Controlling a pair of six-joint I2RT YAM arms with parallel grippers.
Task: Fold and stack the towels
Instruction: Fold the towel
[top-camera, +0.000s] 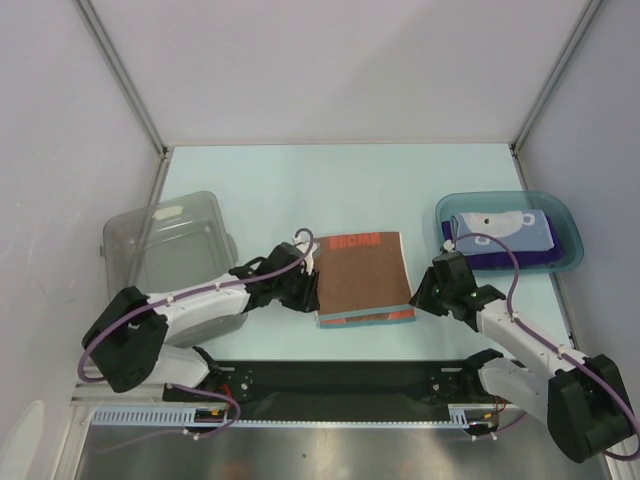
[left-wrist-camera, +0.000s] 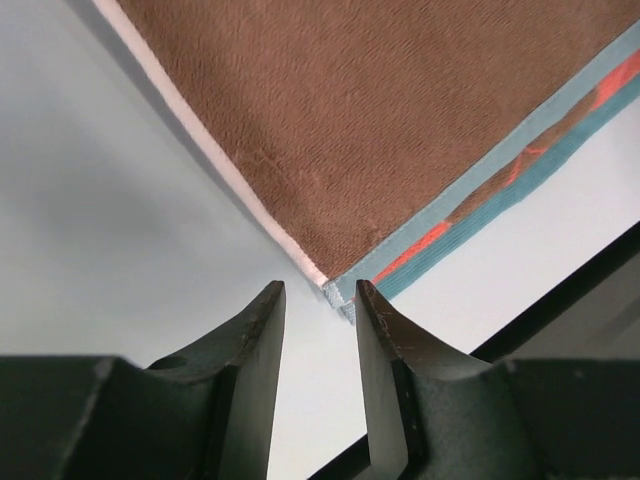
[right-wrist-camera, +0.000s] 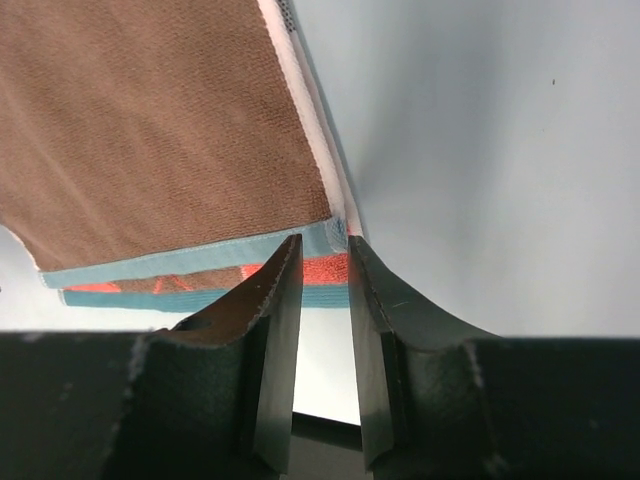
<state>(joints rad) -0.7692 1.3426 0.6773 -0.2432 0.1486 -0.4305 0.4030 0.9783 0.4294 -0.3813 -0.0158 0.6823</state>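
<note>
A folded orange-brown towel (top-camera: 360, 278) with teal and orange edging lies flat mid-table. My left gripper (top-camera: 305, 290) sits at its near left corner. In the left wrist view that gripper (left-wrist-camera: 320, 290) is open, and the towel corner (left-wrist-camera: 345, 298) lies just past the tips, beside the right finger. My right gripper (top-camera: 425, 293) is at the towel's near right corner. In the right wrist view it (right-wrist-camera: 325, 242) stands narrowly open, with the towel's corner (right-wrist-camera: 338, 236) showing at the fingertips and nothing pinched. Two more folded towels, a light blue printed one (top-camera: 500, 226) on a purple one (top-camera: 515, 258), lie in the tray.
The teal translucent tray (top-camera: 572, 222) sits at the right rear. A clear plastic bin (top-camera: 170, 245) stands at the left, close behind my left arm. A black strip (top-camera: 340, 380) runs along the table's near edge.
</note>
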